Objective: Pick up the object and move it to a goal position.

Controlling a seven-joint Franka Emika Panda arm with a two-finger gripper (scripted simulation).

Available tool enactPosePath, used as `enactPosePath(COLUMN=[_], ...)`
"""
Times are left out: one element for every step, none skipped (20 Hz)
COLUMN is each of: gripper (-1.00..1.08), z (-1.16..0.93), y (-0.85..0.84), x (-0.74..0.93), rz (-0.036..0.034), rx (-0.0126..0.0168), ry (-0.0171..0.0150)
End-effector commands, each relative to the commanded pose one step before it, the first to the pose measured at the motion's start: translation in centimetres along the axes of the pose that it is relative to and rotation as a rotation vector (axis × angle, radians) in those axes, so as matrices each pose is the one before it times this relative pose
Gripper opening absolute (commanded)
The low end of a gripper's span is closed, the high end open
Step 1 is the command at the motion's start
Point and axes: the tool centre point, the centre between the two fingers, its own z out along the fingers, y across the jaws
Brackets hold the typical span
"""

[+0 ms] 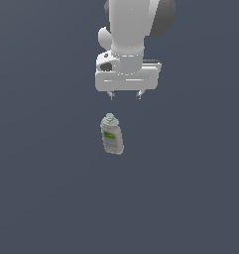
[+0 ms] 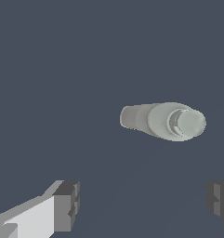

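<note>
The small pale grey-beige bottle (image 1: 112, 135) with a green label patch and a rounded grey cap stands on the dark surface near the middle of the exterior view. In the wrist view the bottle (image 2: 162, 121) shows from above, cap toward the camera. My gripper (image 1: 125, 94) hangs above and slightly to the exterior view's right of the bottle, apart from it. Its jaws are wide open and empty. In the wrist view the gripper (image 2: 143, 200) has its two dark fingertips (image 2: 67, 204) spread far apart, and the bottle lies off the line between them.
The flat dark grey-blue surface (image 1: 41, 198) fills both views. No other objects show.
</note>
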Motion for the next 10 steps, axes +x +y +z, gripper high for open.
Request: enactPosePath(gripper=[1.0, 1.0, 1.0, 1.0, 1.0, 1.0, 1.0, 1.0, 1.0, 1.0], z=[0.0, -0.015, -0.04, -0.067, -0.093, -0.119, -0.14, -0.124, -0.096, -0.069], y=[0.001, -0.01, -0.045, -0.064, -0.096, -0.12, -0.143, -0.131, -0.103, -0.077], x=[0.0, 0.001, 0.003, 0.005, 0.006, 0.007, 0.007, 0.004, 0.002, 0.0], rz=[0.0, 0.00028, 0.00071, 0.00128, 0.00177, 0.0024, 0.00305, 0.00295, 0.00263, 0.00221], rx=[0.0, 0.00063, 0.00153, 0.00272, 0.00367, 0.00477, 0.00567, 0.00496, 0.00387, 0.00273], ry=[0.0, 0.00005, 0.00009, 0.00016, 0.00022, 0.00028, 0.00032, 0.00026, 0.00019, 0.00012])
